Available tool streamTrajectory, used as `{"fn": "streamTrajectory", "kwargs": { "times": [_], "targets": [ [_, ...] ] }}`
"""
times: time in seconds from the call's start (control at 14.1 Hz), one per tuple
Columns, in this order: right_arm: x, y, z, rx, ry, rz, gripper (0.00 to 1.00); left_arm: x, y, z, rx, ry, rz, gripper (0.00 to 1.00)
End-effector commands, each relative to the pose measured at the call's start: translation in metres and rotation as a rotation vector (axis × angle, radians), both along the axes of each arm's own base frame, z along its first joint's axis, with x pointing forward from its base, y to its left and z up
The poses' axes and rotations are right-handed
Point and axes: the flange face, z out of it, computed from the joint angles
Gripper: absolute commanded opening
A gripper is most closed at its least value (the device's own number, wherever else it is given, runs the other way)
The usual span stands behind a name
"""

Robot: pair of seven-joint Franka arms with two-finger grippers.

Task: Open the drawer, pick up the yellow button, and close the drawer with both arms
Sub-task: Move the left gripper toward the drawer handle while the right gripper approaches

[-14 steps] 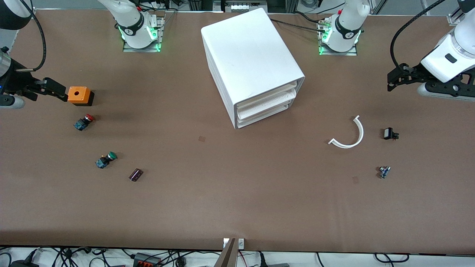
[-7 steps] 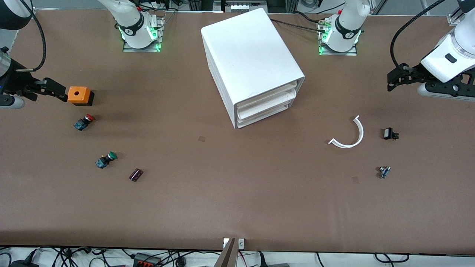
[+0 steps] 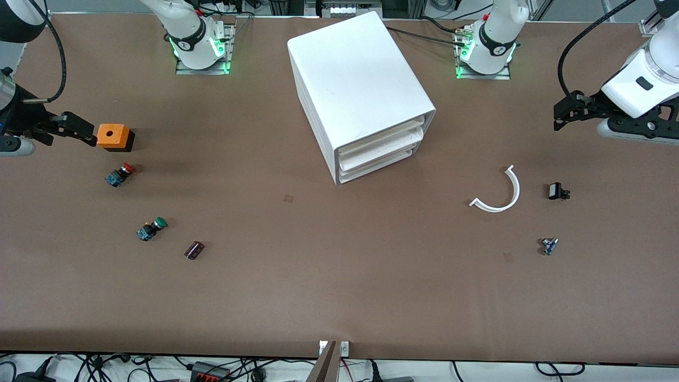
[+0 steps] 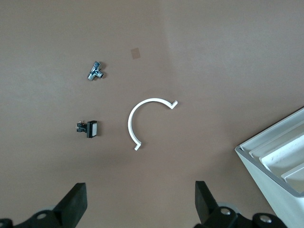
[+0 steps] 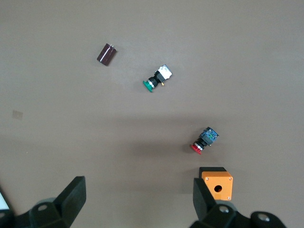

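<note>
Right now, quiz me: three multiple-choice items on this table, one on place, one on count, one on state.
1. Where does the red button lie?
A. in a drawer
B. on the table, nearer the front camera than the orange box
C. on top of the cabinet

2. How many drawers does the cabinet show?
A. one
B. two
C. three

3. How do the left gripper and right gripper stand?
A. both open, holding nothing
B. both shut on buttons
C. the left one shut on the white arc

Answers:
1. B: it sits on the brown table, lower in the front view than the box.
2. B: two stacked fronts show, both pushed in.
3. A: both wrist views show fingers spread with nothing between them; the white arc lies on the table.
</note>
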Motion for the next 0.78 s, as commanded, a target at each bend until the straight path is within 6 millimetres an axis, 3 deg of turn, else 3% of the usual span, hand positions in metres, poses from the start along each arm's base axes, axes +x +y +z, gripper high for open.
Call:
{"fn": "streamTrajectory", "kwargs": {
  "times": [0.0, 0.43, 0.57, 0.71],
  "targets": [
    [0.000, 0.013, -0.009, -0.008, 0.015, 0.032, 1.00, 0.001, -0.009, 0.009, -0.022, -0.015, -0.022, 1.00],
    [0.012, 0.055, -0.029, 0.014, 0.033, 0.080, 1.00, 0.001, -0.013, 0.005, -0.025, 0.020, -0.030, 1.00],
    [0.016, 0.077, -0.028, 0.024, 0.029, 0.114, 1.00, -0.001, -0.020, 0.001, -0.081, 0.100, -0.034, 1.00],
    [0.023, 0.112, -0.033, 0.028, 0.033, 0.170, 1.00, -0.008, -0.034, -0.012, -0.184, 0.222, -0.052, 1.00]
  ]
}}
